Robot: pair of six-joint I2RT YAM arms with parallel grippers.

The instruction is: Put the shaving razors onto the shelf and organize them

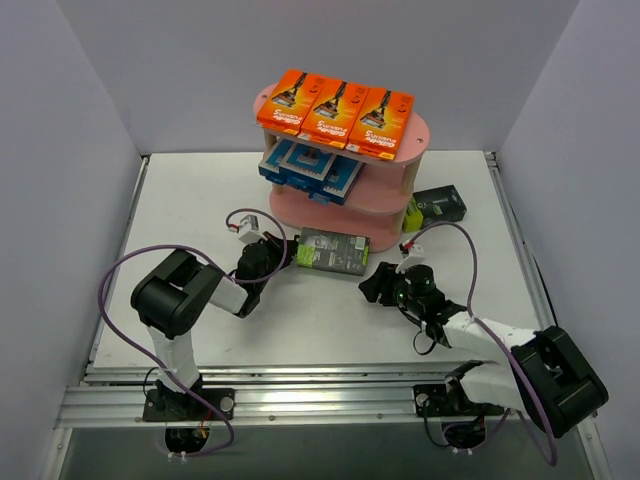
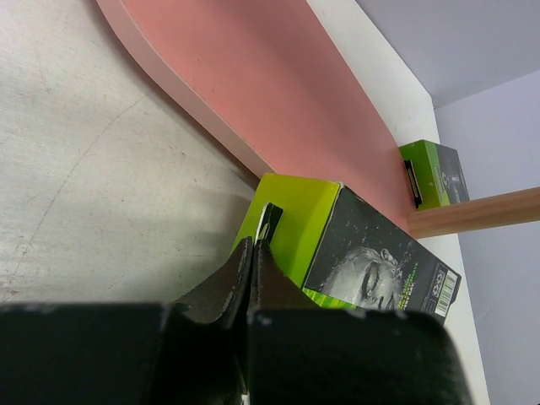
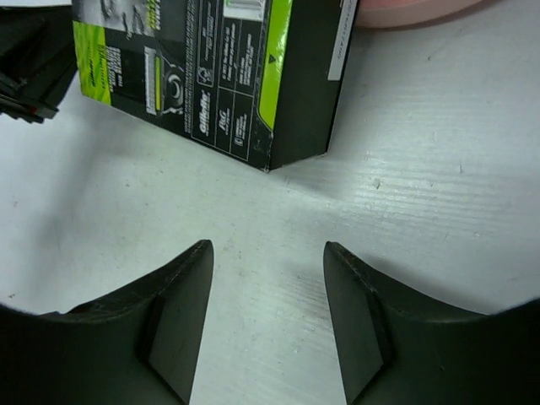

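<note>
A black and lime razor pack (image 1: pixel 335 252) is held just above the table just in front of the pink shelf (image 1: pixel 300 210). My left gripper (image 1: pixel 275 251) is shut, and its tips (image 2: pixel 257 240) pinch the thin tab on the pack's lime left end (image 2: pixel 299 224). My right gripper (image 1: pixel 378 284) sits a little right of the pack, open, with only bare table between its fingers (image 3: pixel 268 253); the pack's corner (image 3: pixel 270 160) lies just ahead of them. Three orange packs (image 1: pixel 335 110) lie on the top board and blue-and-white packs (image 1: pixel 310 168) on the middle one.
A second black and lime pack (image 1: pixel 437 206) stands on the table by the shelf's right end, also seen as a lime box (image 2: pixel 434 173) behind a wooden post (image 2: pixel 481 211). White walls close in the table on three sides.
</note>
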